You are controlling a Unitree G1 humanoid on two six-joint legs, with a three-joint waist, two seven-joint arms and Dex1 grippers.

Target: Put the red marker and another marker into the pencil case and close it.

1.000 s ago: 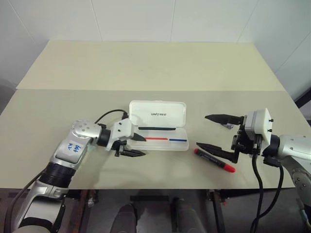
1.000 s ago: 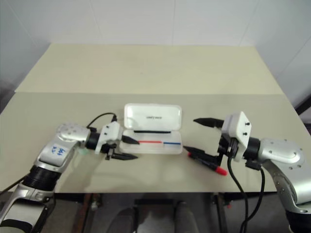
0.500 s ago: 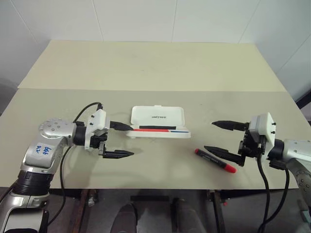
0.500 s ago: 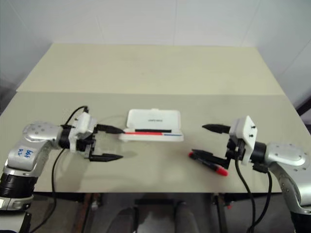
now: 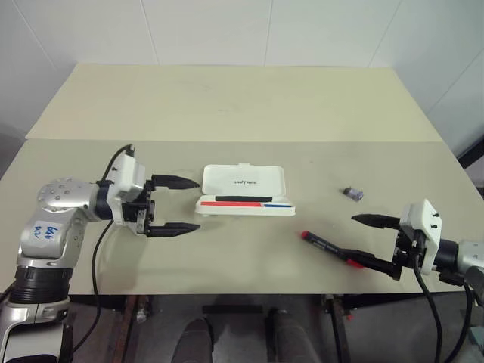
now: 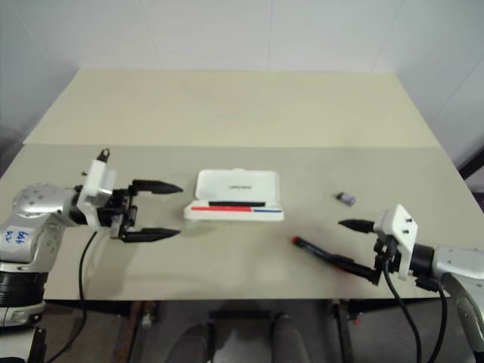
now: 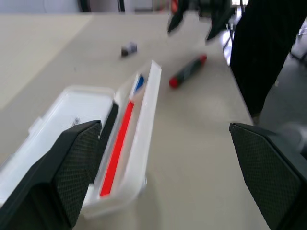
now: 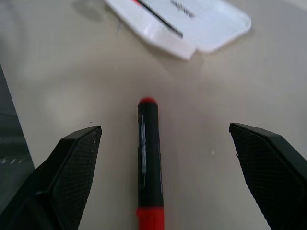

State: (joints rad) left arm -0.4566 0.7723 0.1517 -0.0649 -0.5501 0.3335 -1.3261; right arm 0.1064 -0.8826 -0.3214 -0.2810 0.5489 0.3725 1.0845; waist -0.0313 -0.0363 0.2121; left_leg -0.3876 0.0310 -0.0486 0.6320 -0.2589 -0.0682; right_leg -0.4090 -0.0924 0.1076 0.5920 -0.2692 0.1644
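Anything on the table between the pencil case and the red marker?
No, bare tabletop separates the pencil case from the red marker in the left eye view.

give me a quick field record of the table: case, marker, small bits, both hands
case: white hard-plastic hinged pencil case, open, mid-table, red and blue stripes inside
marker: black-barrelled red marker lying on the table right of the case
nub: small grey-purple nub beyond the marker
left hand: open, empty, left of the case
right hand: open, straddling the marker's cap end, not gripping

white pencil case (image 5: 243, 181) striped red and blue, black red-capped marker (image 5: 327, 246)
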